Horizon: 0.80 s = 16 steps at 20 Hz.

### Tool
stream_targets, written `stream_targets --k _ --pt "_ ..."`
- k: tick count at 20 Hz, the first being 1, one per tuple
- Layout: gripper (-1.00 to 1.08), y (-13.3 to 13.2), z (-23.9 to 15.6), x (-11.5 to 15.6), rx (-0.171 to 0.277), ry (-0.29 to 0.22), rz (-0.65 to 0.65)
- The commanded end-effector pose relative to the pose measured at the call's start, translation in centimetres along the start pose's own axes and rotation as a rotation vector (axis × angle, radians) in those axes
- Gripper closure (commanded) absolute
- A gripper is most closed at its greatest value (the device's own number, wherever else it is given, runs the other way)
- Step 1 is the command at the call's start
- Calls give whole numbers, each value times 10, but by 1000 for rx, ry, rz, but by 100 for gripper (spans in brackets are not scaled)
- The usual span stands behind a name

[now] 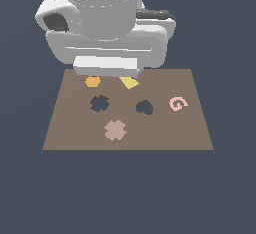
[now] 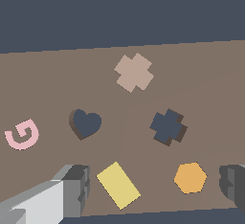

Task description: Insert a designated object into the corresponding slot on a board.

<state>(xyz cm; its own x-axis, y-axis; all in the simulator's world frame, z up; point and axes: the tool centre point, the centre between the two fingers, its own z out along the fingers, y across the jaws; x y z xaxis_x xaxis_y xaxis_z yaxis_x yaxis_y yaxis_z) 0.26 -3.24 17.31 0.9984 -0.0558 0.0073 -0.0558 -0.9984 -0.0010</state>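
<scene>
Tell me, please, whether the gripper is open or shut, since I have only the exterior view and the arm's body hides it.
Observer: Open; in the wrist view the gripper has its fingers wide apart, holding nothing.
Operator: And the yellow piece half hidden under the arm?
Observer: A whole flat rectangle, lying skewed on the board, clear of both fingers.
Operator: Is the orange hexagon whole too?
Observer: Yes, a complete hexagon, beside the cross-shaped slot.

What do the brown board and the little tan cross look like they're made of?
Both are simulator renders, so only guesses: the large flat brown board looks matte, like cardboard or unvarnished wood, with no shine or grain. The small pale tan cross-shaped piece looks similar: flat, dull, uniform colour.
</scene>
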Motion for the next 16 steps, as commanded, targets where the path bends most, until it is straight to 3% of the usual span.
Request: stream_targets --k 1,16 --pt "-92 0 0 0 0 0 0" --pt "-92 -7 31 22 -2 -1 152"
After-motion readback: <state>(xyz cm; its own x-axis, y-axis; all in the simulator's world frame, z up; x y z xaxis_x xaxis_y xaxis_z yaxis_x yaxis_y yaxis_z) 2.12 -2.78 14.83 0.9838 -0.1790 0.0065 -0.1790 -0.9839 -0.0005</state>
